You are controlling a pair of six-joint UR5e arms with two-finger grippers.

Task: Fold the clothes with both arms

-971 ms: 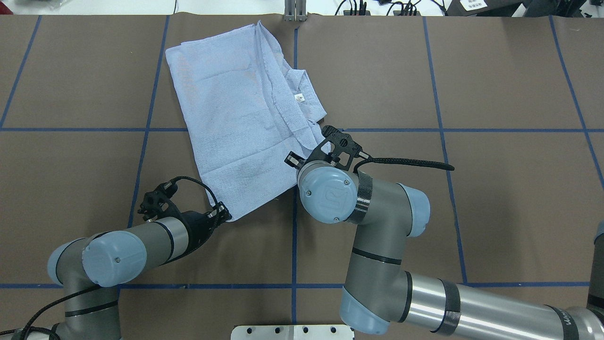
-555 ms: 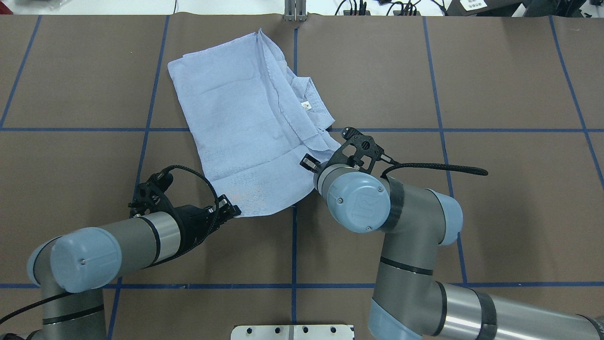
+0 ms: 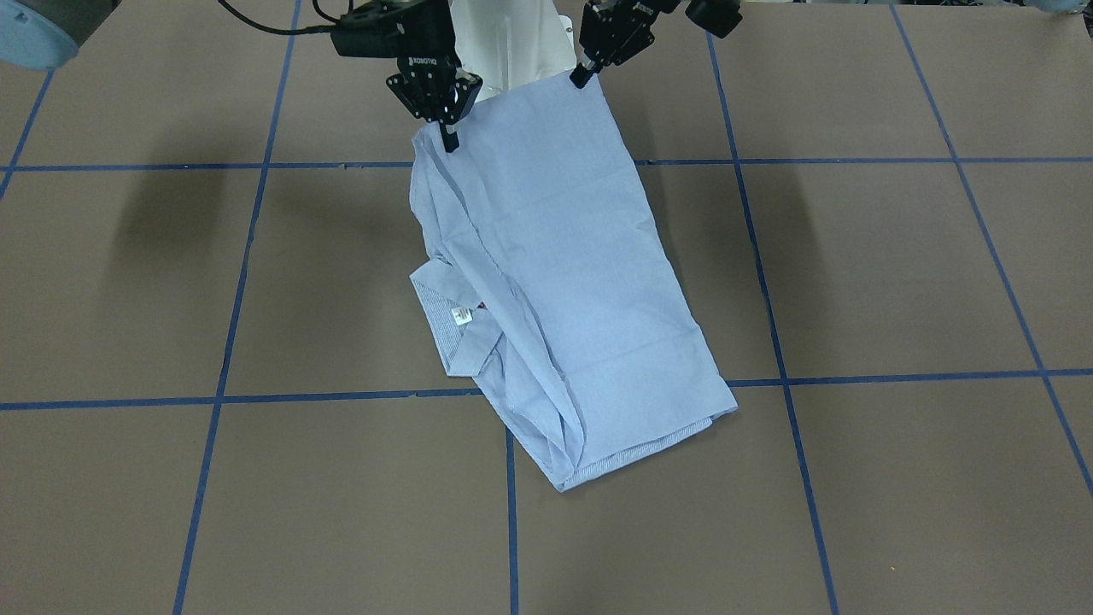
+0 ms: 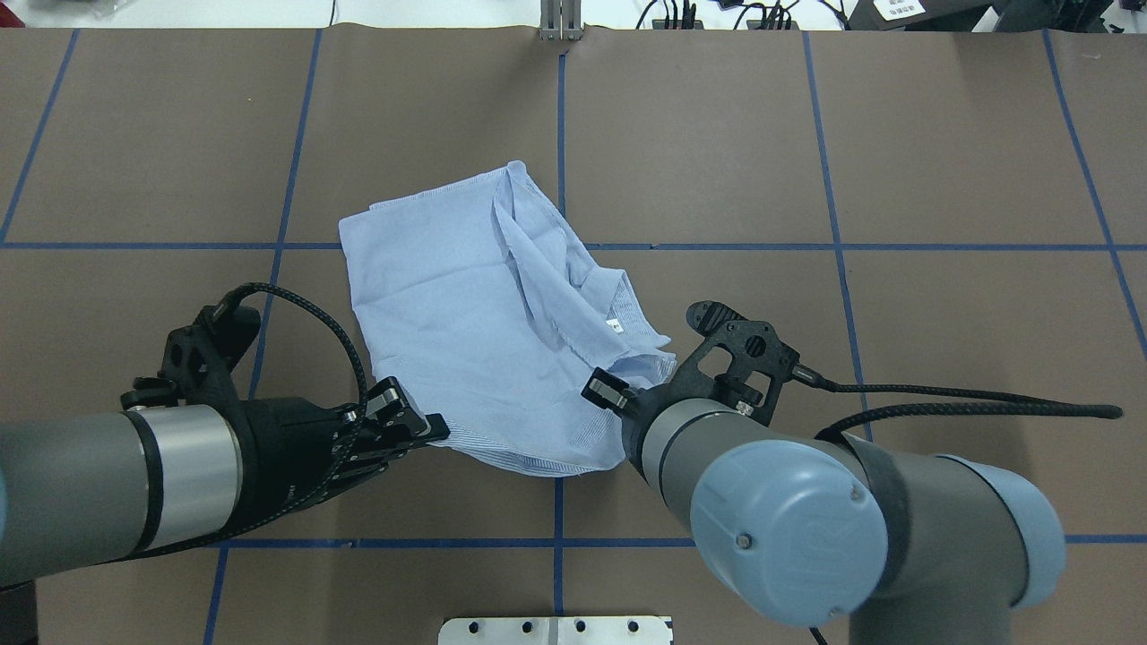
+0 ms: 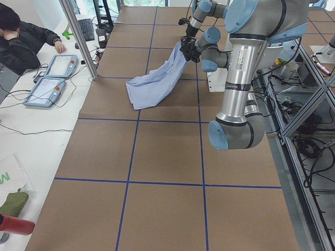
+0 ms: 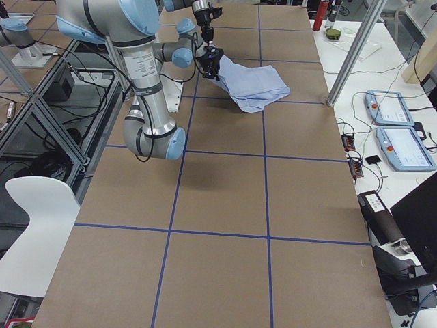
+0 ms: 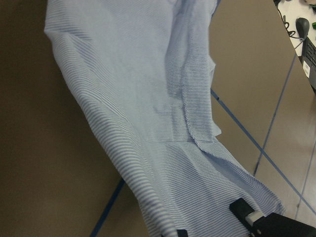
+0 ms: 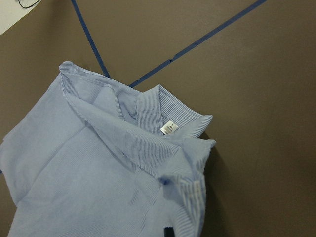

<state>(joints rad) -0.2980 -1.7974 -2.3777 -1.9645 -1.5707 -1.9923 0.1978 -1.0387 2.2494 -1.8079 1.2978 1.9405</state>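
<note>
K: Brown-paper table, blue tape grid. What's nearest the base?
M: Both arms, going by the overhead view. The left arm comes in at 8 o'clock and the right arm at 5 o'clock.
K: End effectors?
M: The left gripper is pinched tight on the near corner of the shirt, at 7 o'clock of the cloth. The right gripper is clamped on the other near corner, at 5 o'clock. Overhead its tips sit under the wrist, but the front-facing view shows the fingers closed on fabric.
K: Shirt position?
M: Table centre, a touch toward 9 o'clock. The near edge is lifted off the paper and strung between the two grippers. The rest slopes down and lies on the table toward 12 o'clock.
K: Lay of it?
M: The collar with its white label is bunched on the 3 o'clock side. A ridge of folds runs up the middle, and the far end lies flat.
K: Beyond the table?
M: A person is seated at a white bench on the 12 o'clock side, with two pendants beside them.
</note>
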